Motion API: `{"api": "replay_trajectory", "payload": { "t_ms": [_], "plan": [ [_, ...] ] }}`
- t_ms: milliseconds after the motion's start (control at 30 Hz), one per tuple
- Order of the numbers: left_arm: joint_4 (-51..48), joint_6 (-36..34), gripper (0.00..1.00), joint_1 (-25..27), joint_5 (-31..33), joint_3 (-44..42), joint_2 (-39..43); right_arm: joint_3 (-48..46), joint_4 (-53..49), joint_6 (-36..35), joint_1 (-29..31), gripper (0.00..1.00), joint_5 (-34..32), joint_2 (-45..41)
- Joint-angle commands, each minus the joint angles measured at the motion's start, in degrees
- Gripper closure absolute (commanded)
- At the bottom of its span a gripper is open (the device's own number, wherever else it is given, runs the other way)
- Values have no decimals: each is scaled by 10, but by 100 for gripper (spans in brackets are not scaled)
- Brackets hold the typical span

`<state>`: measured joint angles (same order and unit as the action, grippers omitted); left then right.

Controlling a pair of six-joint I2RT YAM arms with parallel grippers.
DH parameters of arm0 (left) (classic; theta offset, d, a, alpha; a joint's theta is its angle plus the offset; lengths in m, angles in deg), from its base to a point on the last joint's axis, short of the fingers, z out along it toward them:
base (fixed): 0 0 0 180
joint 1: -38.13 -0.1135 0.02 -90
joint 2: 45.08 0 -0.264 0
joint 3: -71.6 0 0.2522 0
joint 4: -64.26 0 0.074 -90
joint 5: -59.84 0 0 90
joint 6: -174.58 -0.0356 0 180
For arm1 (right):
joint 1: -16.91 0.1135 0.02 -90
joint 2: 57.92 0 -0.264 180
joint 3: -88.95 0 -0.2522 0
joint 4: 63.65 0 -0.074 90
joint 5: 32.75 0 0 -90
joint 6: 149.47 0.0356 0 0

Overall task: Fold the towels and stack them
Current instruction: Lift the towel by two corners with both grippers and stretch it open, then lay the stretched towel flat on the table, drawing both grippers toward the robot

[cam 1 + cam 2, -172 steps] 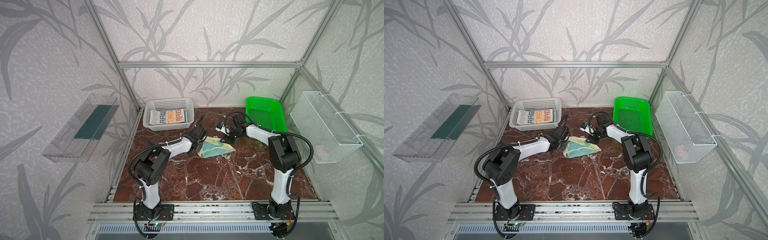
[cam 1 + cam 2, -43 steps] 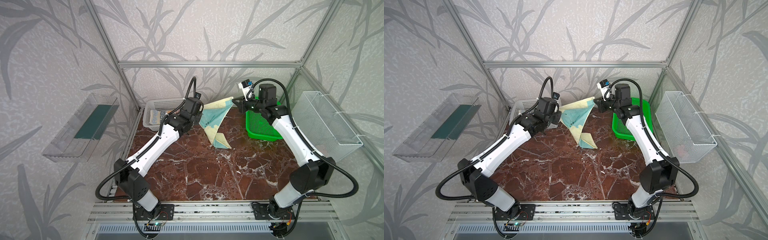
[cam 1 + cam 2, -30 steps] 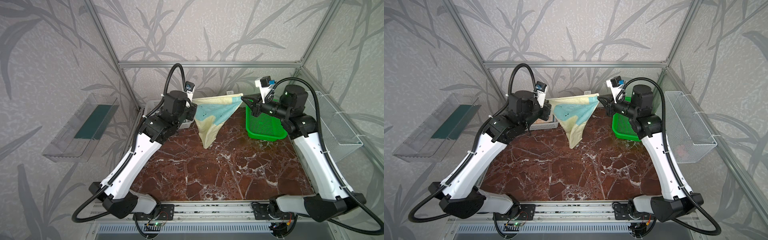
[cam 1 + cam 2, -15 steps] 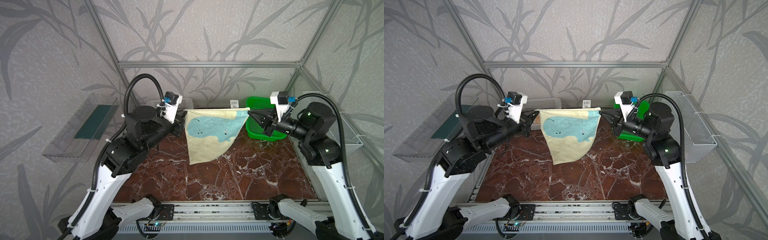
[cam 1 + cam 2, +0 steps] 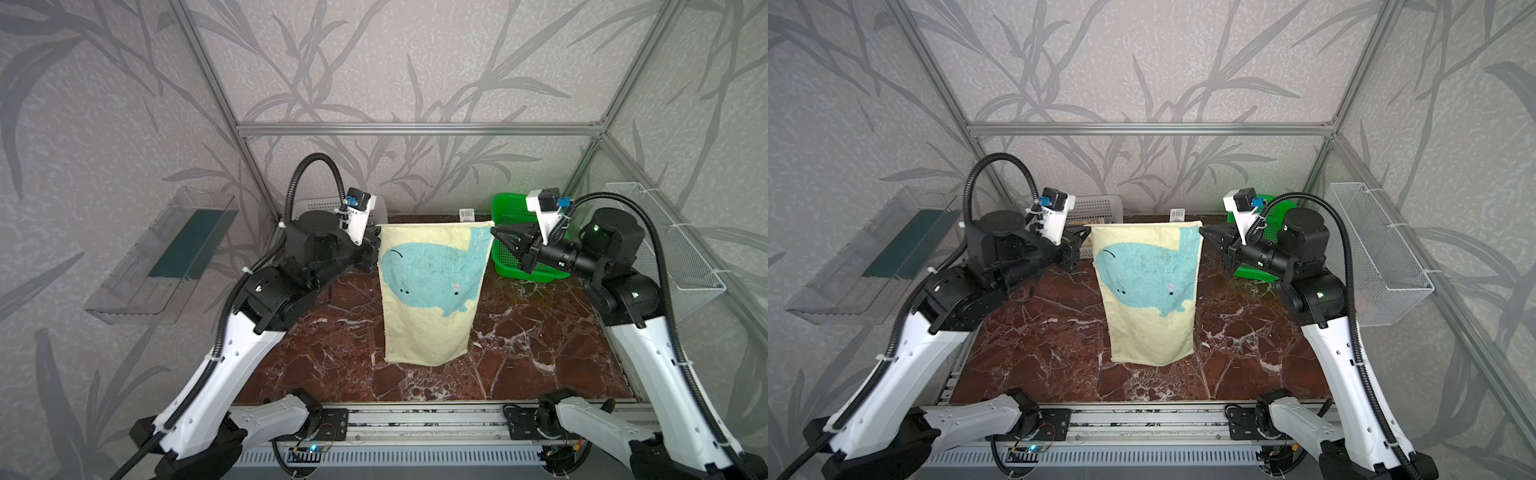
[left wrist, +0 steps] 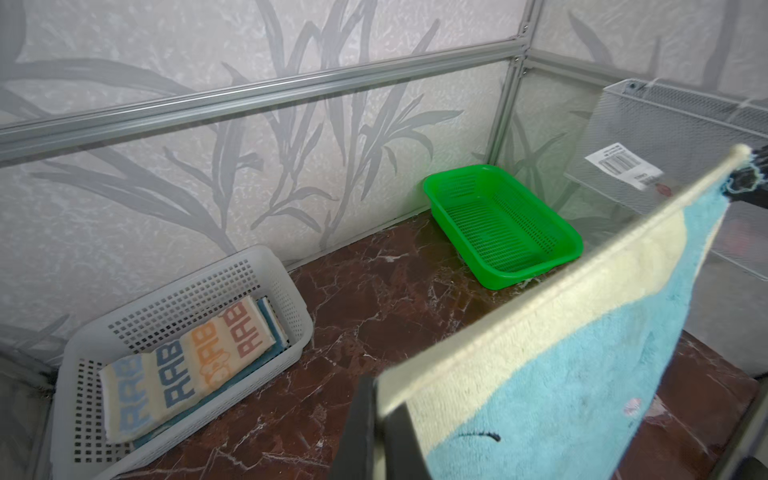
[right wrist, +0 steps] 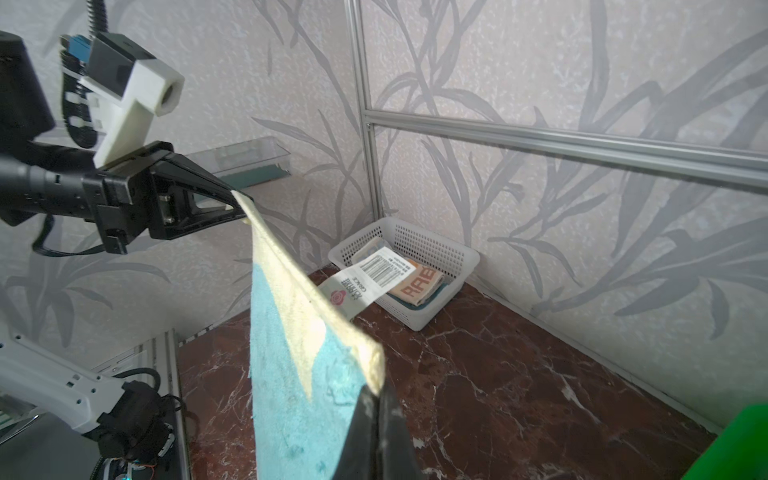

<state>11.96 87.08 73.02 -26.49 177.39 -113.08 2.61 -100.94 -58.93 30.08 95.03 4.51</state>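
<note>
1. Towel (image 5: 432,291), pale yellow with a teal whale, hangs in the air over the middle of the table (image 5: 540,332). It is stretched between the two arms, and its bottom hem looks clear of the marble.
2. Its long axis runs straight up and down. The short top edge lies level from left to right. The printed face is turned to the near side, with the whale's head to the left and its tail rising to the top right corner.
3. The white basket (image 6: 266,266) sits at the far left and holds a folded striped towel (image 6: 187,365), with a blue one (image 6: 272,326) under it. The stack there suggests this is where the hanging towel should go.
4. The green basket (image 6: 569,245) at the far right shows nothing inside.
5. The left gripper (image 5: 375,243) is pinched tight on the top left corner. The right gripper (image 5: 495,232) is pinched tight on the top right corner. Each has its jaws closed on cloth.
6. Holding by both corners appears chosen so the towel's own weight pulls it flat and square. From there it could be lowered hem first onto the table and folded over.
7. A barcode tag (image 7: 374,274) sticks out from the top edge on the far side, near the right corner.
</note>
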Motion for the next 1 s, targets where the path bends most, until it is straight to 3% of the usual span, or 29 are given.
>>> {"api": "replay_trajectory", "payload": {
  "t_ms": [0, 233, 567, 733, 967],
  "plan": [
    [-1, -11, 100, -18, 117, 28, -61, -11, 17, -22, -15, 100, -89, 37],
    [37, -29, 100, -45, 174, 60, -232, -14, 86, -40, -18, 100, -126, 165],
    [27, -55, 100, -82, 226, 208, -443, 56, 150, -38, -21, 100, -138, 350],
    [32, -62, 100, -82, 228, 211, -487, 60, 158, -55, -21, 100, -133, 410],
    [52, -55, 100, -81, 217, 146, -478, 23, 161, -100, -22, 100, -99, 431]
  ]
}}
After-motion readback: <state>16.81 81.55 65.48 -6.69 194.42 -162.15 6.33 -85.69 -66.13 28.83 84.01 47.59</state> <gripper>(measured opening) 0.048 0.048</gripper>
